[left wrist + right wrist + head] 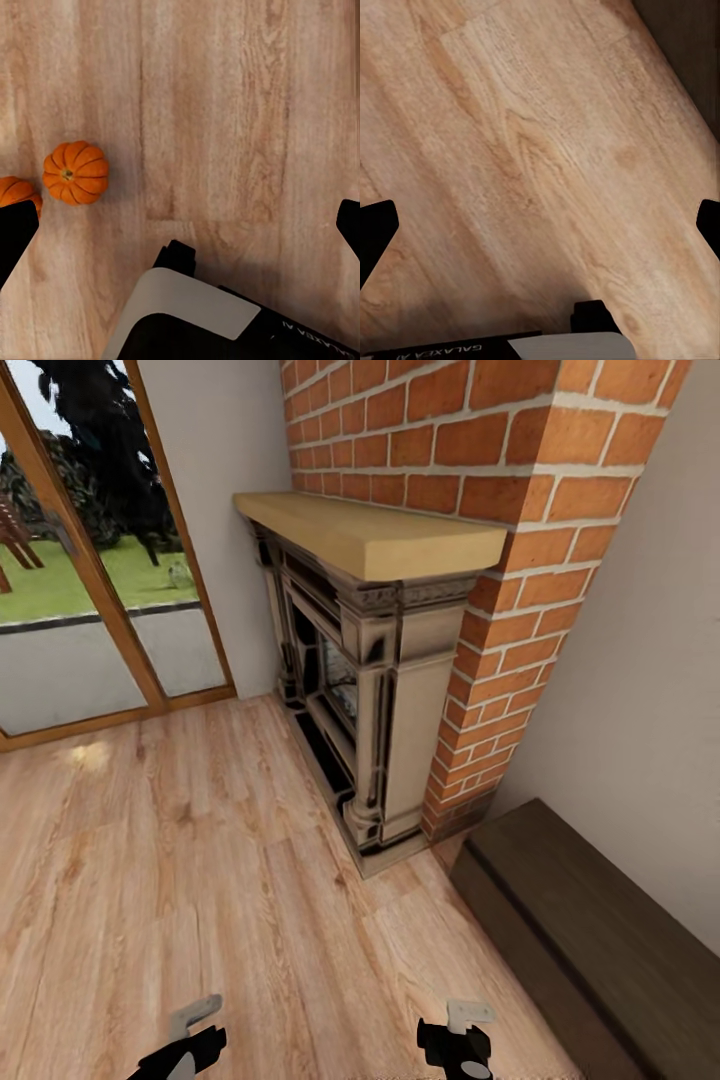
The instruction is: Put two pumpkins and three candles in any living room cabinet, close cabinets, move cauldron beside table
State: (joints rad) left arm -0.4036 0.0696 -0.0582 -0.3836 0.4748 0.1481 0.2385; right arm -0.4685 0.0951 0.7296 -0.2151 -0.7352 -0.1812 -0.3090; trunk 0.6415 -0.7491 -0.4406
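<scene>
Pumpkins (75, 173) lay side by side on the wooden floor (225, 112) near the left gripper's (180, 225) wide-spread, empty fingers, likewise the right gripper's (540, 225), the cabinet (600, 930) nearby for stowing.

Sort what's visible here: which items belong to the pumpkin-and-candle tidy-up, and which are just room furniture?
Job items:
- whole pumpkin on the wood floor
- second pumpkin, partly hidden by a finger
- low dark-brown cabinet, front panels look closed
- left gripper and right gripper, jaws open, empty

Bystanders:
- brick fireplace
- wooden mantel
- glass door
</scene>
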